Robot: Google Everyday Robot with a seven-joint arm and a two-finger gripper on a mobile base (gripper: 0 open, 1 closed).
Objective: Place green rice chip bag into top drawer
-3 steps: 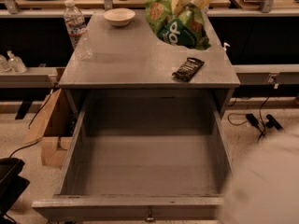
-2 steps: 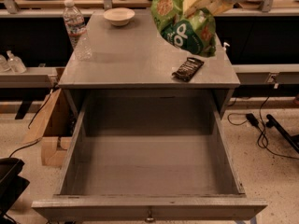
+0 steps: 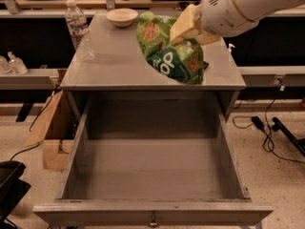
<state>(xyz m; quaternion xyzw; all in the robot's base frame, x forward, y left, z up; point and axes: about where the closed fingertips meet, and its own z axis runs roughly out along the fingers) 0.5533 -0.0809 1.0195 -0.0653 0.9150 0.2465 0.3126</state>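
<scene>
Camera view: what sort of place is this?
Probably a robotics lab or workshop: cables trail over the speckled floor, workbenches flank the grey table, and the pincer holds the green rice chip bag over it.

Gripper (image 3: 179,34) over table (image 3: 119,66): smooth cream plastic; green rice chip bag (image 3: 174,61) crinkled, glossy; top drawer (image 3: 152,213) matt grey.

Green bag (image 3: 172,57) in fingers (image 3: 185,25), top drawer (image 3: 152,168) open
</scene>
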